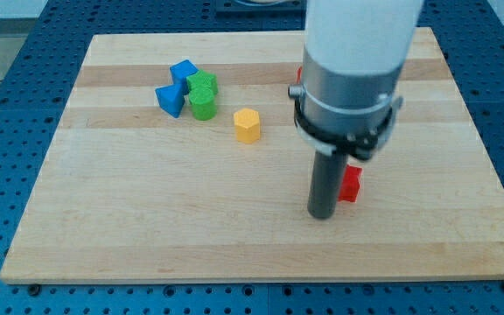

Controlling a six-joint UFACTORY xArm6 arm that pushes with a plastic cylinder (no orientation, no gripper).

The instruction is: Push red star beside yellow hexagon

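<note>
The yellow hexagon (247,125) stands on the wooden board, left of the middle. A red block (350,184) lies at the view's right of my rod, mostly hidden behind it; its shape cannot be made out. Another red block (294,84) peeks out from behind the arm near the view's top. My tip (323,213) rests on the board just left of the lower red block, touching or nearly touching it, and well to the lower right of the yellow hexagon.
Two blue blocks (176,86) and two green blocks (203,95) cluster at the upper left of the board (103,219). The arm's white and grey body (350,70) hides part of the board's upper right.
</note>
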